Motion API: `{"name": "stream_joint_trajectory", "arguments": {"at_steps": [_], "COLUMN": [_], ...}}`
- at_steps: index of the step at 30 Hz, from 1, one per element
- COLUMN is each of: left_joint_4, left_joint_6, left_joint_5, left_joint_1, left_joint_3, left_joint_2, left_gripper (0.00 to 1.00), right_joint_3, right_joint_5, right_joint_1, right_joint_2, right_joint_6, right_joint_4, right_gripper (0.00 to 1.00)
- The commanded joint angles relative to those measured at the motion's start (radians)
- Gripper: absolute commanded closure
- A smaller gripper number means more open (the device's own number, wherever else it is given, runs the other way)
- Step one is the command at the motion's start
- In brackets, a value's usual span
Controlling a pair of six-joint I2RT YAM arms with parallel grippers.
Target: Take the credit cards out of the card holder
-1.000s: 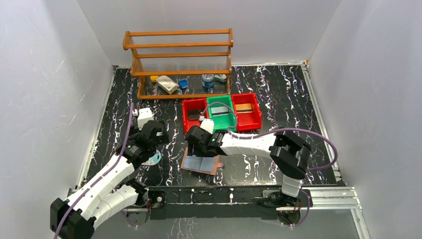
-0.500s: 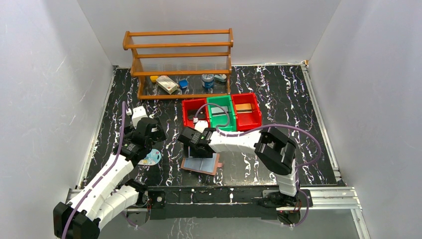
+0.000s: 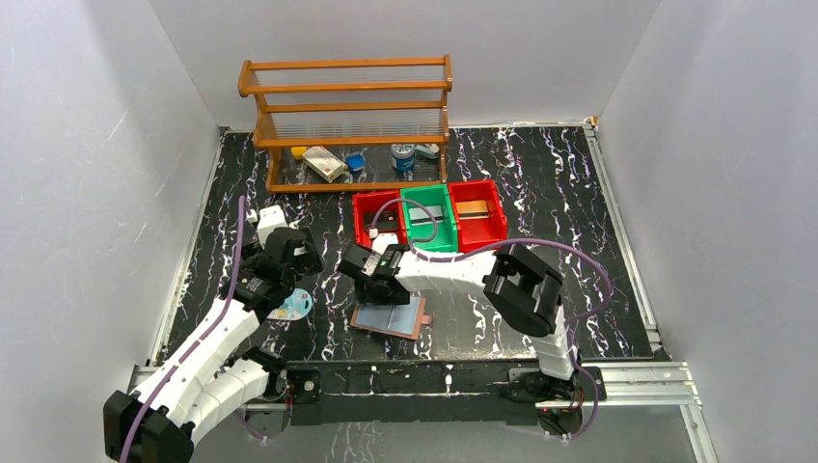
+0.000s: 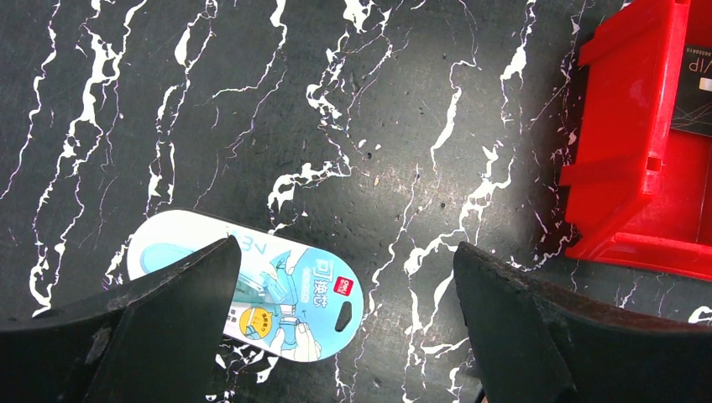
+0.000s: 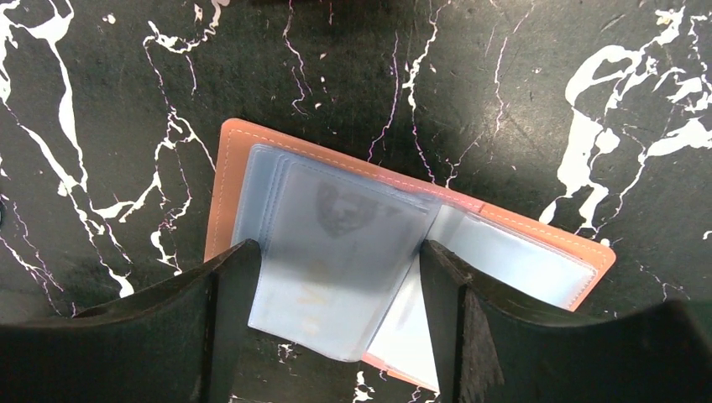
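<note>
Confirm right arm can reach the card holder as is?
Probably yes: the right gripper hangs open right above the opened card holder, jaws astride it, with nothing in between.

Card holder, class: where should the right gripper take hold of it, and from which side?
Probably the clear sleeves, not the leather cover: it lies flat on the table, leaving no edge to pinch. The sleeves fan up loosely, so come from above, as the open right gripper is poised, a finger either side.
</note>
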Motion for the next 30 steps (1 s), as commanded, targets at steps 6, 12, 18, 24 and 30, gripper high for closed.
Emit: {"name": "stream_joint_trajectory", "arguments": {"at_steps": [6,12,18,24,30], "left_joint_4": [0.009,0.009,0.014,0.023,0.048], "left_joint_6": [0.013,0.016,0.023,0.045,0.120], "left_joint_5": [-0.007,0.002,0.020,0.087,0.355], "left_joint_1": [0.004,0.004,0.004,0.004,0.004], "left_joint_3": [0.032,0.033,0.034,0.039,0.043], "left_joint_2": [-0.001,0.006,0.013,0.021,0.020], "left_gripper": [0.02,0.02,0.02,0.02,0.02], "right_joint_3": [-0.023,-0.061,-0.208,-0.363,-0.561], "right_joint_5": [-0.037,-0.060,-0.149,-0.286,-0.463], "right_joint_1": [0.005,0.000,-0.033,-0.087,-0.160], "right_joint_2": [0.028,-0.011,-0.107,-0.182,-0.253], "right_joint_6": [-0.020,-0.044,-0.060,-0.072,-0.054], "right_joint_4": [0.023,0.085,0.274,0.464,0.770], "right_gripper": [0.37,0.44,0.52,0.59,0.62]}}
